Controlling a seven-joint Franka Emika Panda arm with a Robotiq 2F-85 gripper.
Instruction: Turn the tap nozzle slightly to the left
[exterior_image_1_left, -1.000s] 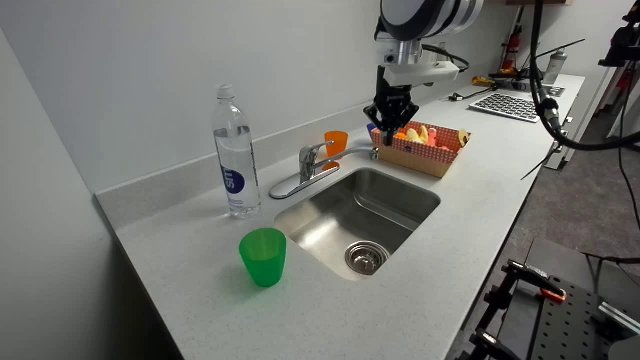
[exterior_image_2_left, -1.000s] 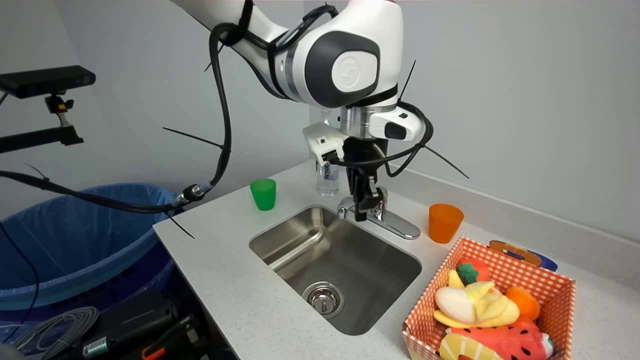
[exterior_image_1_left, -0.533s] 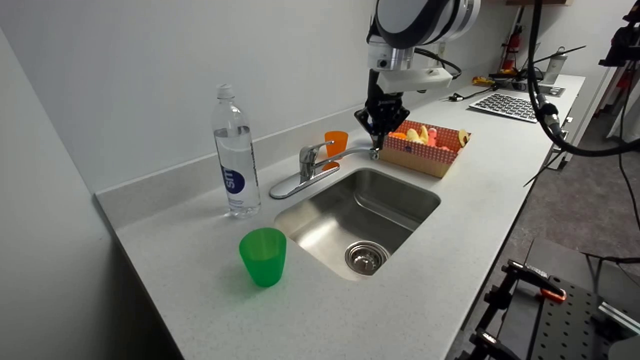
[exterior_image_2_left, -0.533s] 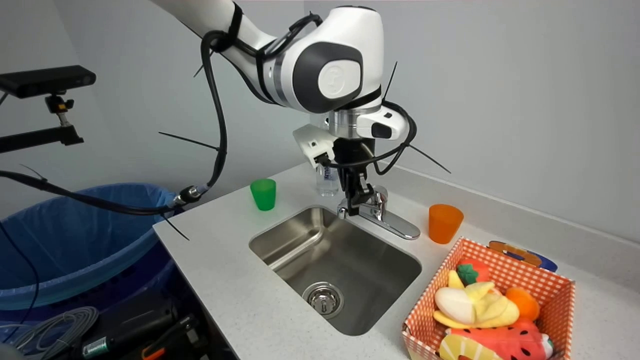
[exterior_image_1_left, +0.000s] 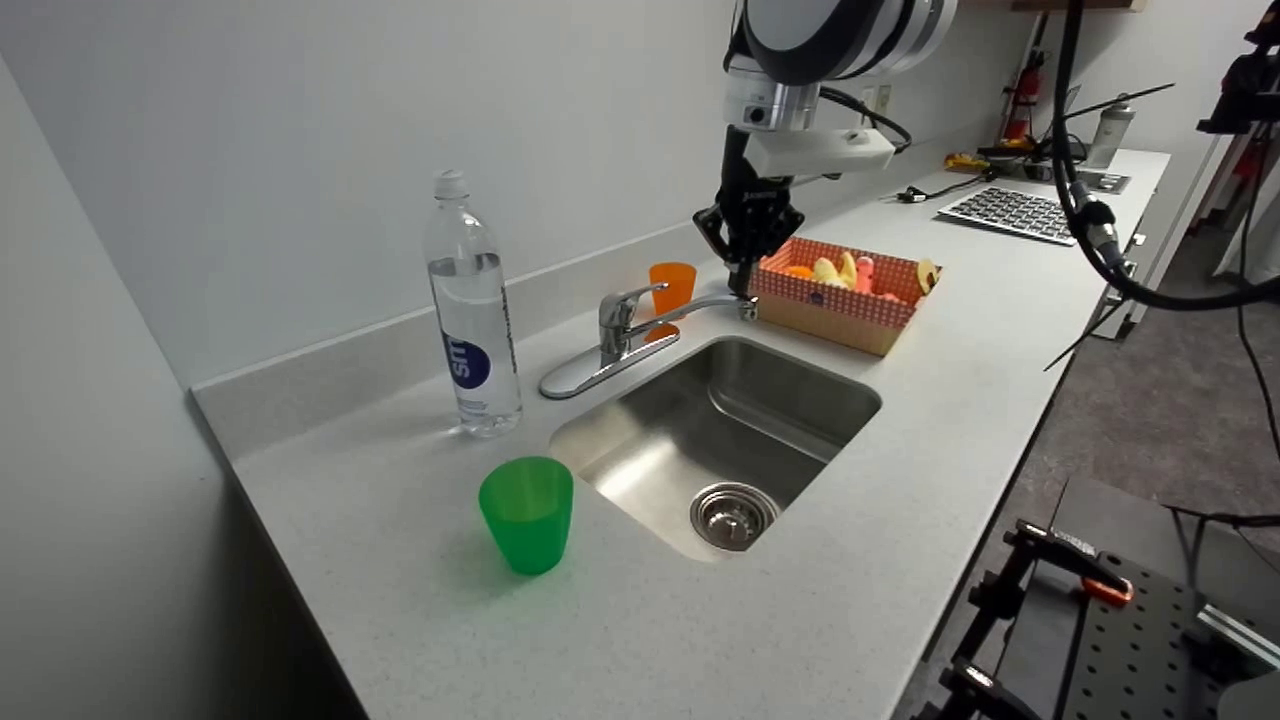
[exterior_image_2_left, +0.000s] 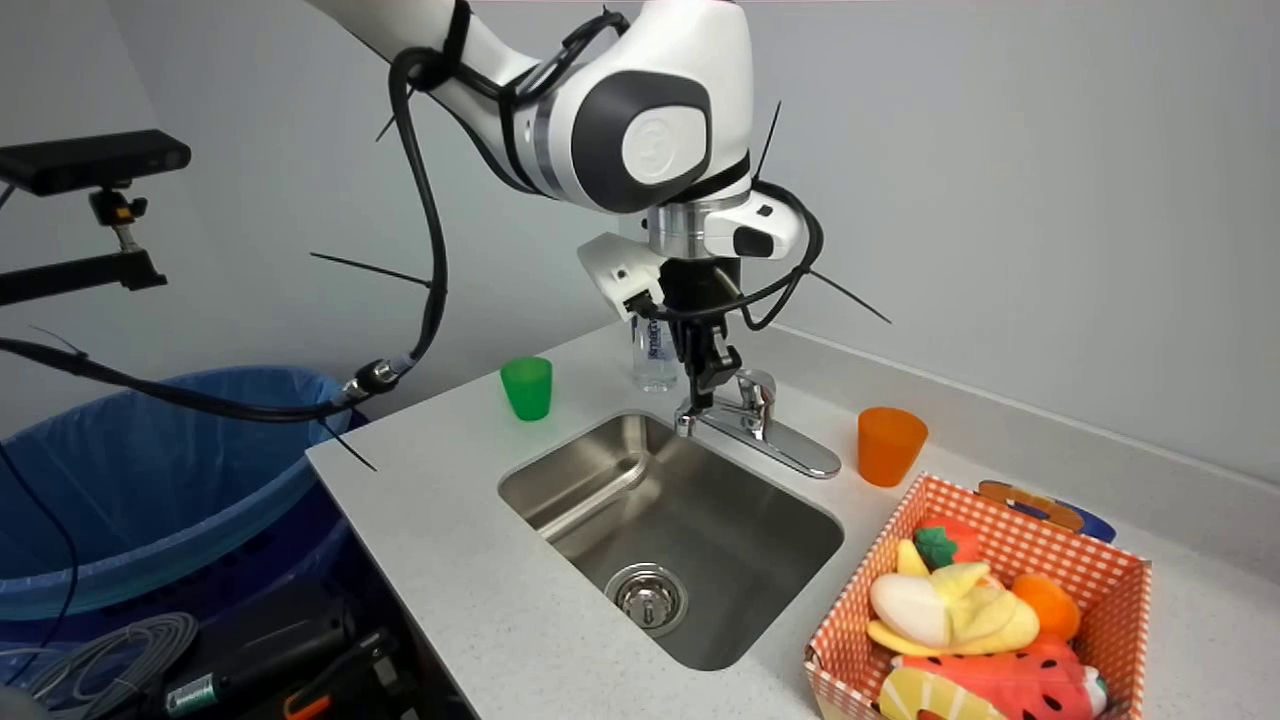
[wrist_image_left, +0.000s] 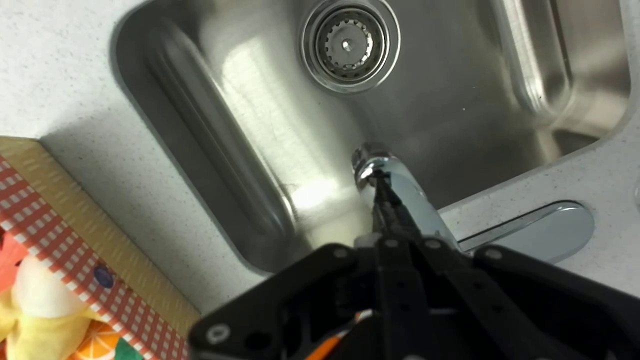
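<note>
Leftmost in the wrist view we find the checked box (wrist_image_left: 100, 235) on the surface (wrist_image_left: 115, 160), then the sink (wrist_image_left: 450, 100), with the tap nozzle (wrist_image_left: 412, 197) reaching out over it. Its long axis runs aslant, from the outlet at upper left down toward lower right, where the pincer (wrist_image_left: 381, 180) hides part of it; farther right we see the base plate (wrist_image_left: 545, 230). The pincer is clenched, with nothing held that we can see, and its tip overlaps the nozzle just behind the outlet. We cannot tell whether it touches the metal or stands just over it.

Left to right in an exterior view, we pass the water bottle (exterior_image_1_left: 470, 310), the nozzle stretching rightward from its lever handle (exterior_image_1_left: 640, 293), and the pincer pointing down by the outlet end, the box beyond.

So the nozzle's free end lies under or right beside the pincer, and we judge that a sideways nudge there comes next. If left means toward the bottle, we want the pincer on the box side and low enough not to skim over; which side it is on, we cannot confirm.
</note>
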